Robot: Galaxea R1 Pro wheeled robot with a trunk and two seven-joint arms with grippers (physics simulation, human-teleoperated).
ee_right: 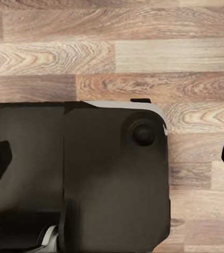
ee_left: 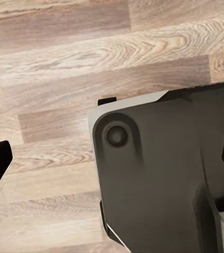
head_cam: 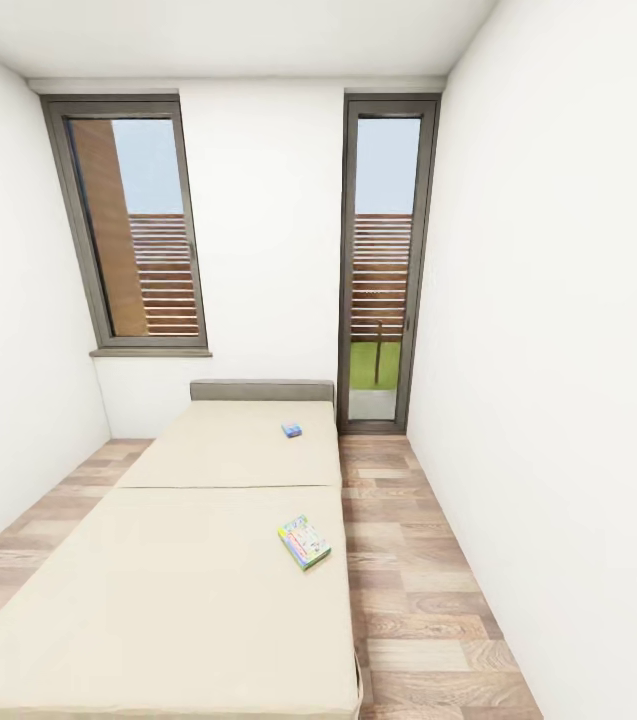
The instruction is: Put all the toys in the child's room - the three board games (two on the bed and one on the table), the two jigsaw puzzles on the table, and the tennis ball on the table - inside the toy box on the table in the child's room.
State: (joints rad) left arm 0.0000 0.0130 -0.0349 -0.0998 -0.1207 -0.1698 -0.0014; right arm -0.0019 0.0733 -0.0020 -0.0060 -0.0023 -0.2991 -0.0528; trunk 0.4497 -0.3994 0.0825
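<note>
1. Head view: narrow white-walled room, wood-plank floor [head_cam: 428, 600], bed [head_cam: 178, 600] running lengthwise from the near edge to the far wall.
2. Board game [head_cam: 304, 542] lies flat on the bed, toward 4 o'clock of the mattress, close to its right edge. Yellow-green printed cover up. Long axis skewed, running roughly 11 to 5 o'clock; near end points at the right edge of the bed.
3. Second small blue box [head_cam: 292, 430] sits flat on the far half of the bed, about 12 o'clock from the first, well apart from it. Too small to read its print or axis.
4. Grey headboard [head_cam: 262, 390] at 12 o'clock; window [head_cam: 136, 230] at 11, glass door [head_cam: 382, 265] at 1.
5. Left tool [ee_left: 112, 158]: dark fingertips at the frame edges, wide apart, nothing between them. Below it the dark robot base [ee_left: 169, 179] over the planks.
6. Right tool [ee_right: 112, 158]: fingertips likewise spread wide, holding nothing, above the same base and floor.
</note>
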